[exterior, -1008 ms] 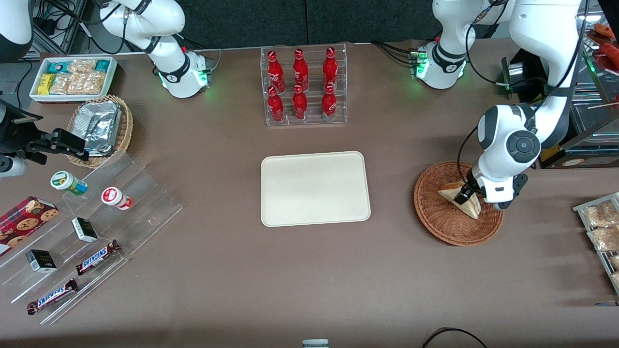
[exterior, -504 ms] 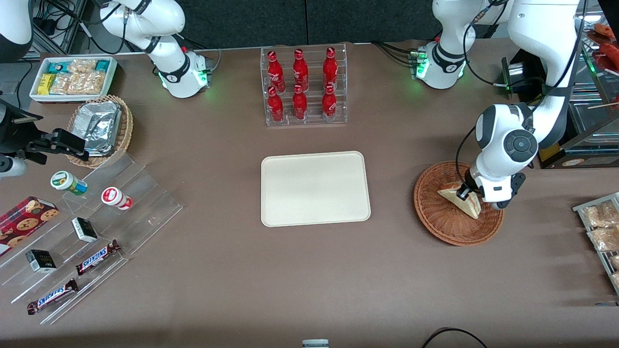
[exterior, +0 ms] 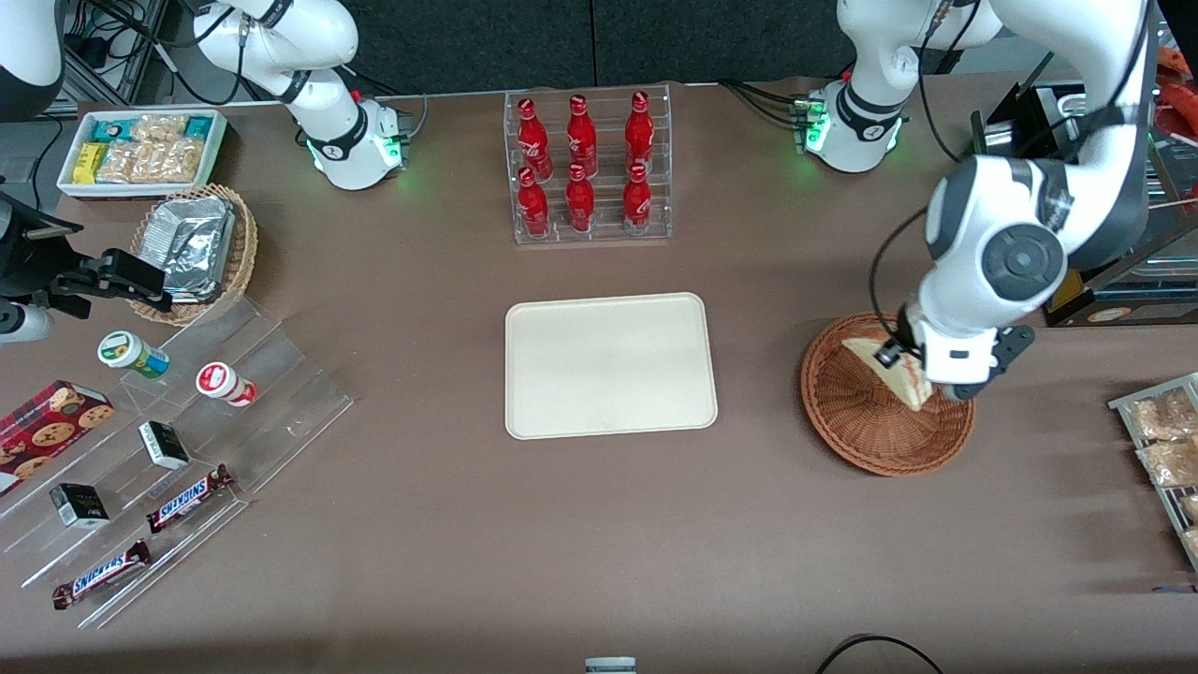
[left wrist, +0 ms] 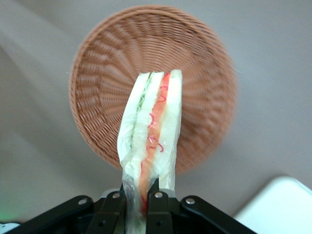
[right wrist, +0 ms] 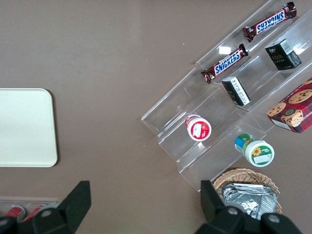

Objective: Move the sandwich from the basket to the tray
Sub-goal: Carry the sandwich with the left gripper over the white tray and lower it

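The sandwich (exterior: 891, 368) (left wrist: 151, 131) is a pale wedge in clear wrap with a red-pink stripe. My gripper (exterior: 900, 367) (left wrist: 138, 197) is shut on one end of it and holds it in the air above the reddish-brown wicker basket (exterior: 856, 421) (left wrist: 107, 58), which lies toward the working arm's end of the table. In the left wrist view the two black fingers (left wrist: 113, 204) pinch the wrapped wedge between them. The cream tray (exterior: 609, 364) (right wrist: 24, 127) lies flat at the table's middle with nothing on it.
A clear rack of red bottles (exterior: 586, 166) stands farther from the front camera than the tray. Toward the parked arm's end are a tan basket with a foil packet (exterior: 197, 248), a white snack bin (exterior: 140, 150) and clear steps with snacks (exterior: 168, 449). Packets (exterior: 1165, 440) lie near the basket.
My gripper has risen with the sandwich, lifting it off the basket's floor. The arm's wrist now sits higher over the basket's rim.
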You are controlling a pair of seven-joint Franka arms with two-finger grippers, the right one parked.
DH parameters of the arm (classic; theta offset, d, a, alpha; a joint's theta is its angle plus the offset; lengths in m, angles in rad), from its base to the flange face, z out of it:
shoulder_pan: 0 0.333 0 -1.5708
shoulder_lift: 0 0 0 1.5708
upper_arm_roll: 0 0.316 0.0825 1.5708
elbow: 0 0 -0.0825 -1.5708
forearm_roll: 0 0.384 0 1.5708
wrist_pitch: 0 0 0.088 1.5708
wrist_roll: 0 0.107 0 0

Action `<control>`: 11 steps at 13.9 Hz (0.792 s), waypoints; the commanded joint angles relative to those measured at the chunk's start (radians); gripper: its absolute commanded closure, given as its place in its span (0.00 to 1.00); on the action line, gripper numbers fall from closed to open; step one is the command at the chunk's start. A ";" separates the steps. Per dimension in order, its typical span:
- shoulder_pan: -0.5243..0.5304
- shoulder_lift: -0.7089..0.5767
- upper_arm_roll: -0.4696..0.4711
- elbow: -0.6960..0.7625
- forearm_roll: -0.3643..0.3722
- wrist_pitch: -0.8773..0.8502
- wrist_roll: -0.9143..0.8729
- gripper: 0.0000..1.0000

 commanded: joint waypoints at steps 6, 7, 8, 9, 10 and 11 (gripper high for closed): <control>-0.349 0.263 0.005 0.301 -0.031 -0.038 -0.024 1.00; -0.376 0.302 0.005 0.335 -0.040 -0.037 -0.032 1.00; -0.405 0.338 0.005 0.361 -0.042 -0.035 -0.033 1.00; -0.429 0.369 0.005 0.377 -0.048 -0.028 -0.033 1.00; -0.452 0.394 0.005 0.384 -0.052 -0.012 -0.032 1.00; -0.471 0.411 0.005 0.384 -0.051 0.009 -0.030 1.00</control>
